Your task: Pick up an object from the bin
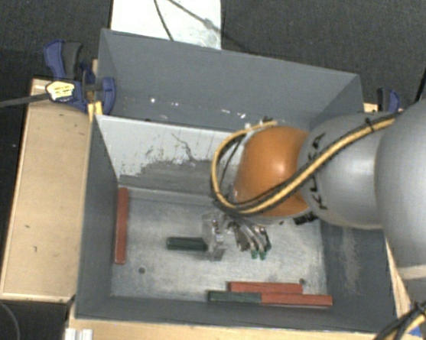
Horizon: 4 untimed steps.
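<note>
My gripper [216, 244] hangs low in the middle of the bin, under the arm's orange cover. Its metal fingertips stand just right of a small dark green bar [186, 244] lying flat on the bin floor, and touch or nearly touch that bar's right end. I cannot see anything between the fingers. A small green-tipped piece [262, 250] shows just right of the gripper, under the cover.
A long reddish-brown bar [121, 225] lies along the left wall. Near the front wall lie two reddish bars [281, 292] with a dark green bar [234, 298] at their left end. The arm covers the bin's right back part.
</note>
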Each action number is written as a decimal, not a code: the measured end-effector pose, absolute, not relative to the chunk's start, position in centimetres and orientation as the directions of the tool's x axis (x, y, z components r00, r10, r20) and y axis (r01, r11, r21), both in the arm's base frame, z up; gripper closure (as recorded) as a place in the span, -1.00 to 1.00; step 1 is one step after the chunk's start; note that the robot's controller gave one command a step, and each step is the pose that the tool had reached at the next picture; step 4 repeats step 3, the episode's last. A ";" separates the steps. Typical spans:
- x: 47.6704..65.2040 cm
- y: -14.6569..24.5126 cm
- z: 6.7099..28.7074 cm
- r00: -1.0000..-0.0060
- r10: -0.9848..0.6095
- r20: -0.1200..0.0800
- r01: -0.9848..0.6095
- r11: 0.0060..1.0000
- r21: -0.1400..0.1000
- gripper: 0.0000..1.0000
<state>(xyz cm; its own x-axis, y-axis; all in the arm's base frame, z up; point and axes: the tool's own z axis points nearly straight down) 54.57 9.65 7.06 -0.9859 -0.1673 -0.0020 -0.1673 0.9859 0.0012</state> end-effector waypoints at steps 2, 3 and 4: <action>54.7 13.0 29.0 -0.983 -0.183 -0.011 -0.183 0.983 0.001 1.00; 55.3 19.7 29.0 -0.971 -0.240 -0.007 -0.240 0.971 0.003 1.00; 55.3 19.7 29.0 -0.971 -0.240 -0.007 -0.240 0.971 0.003 1.00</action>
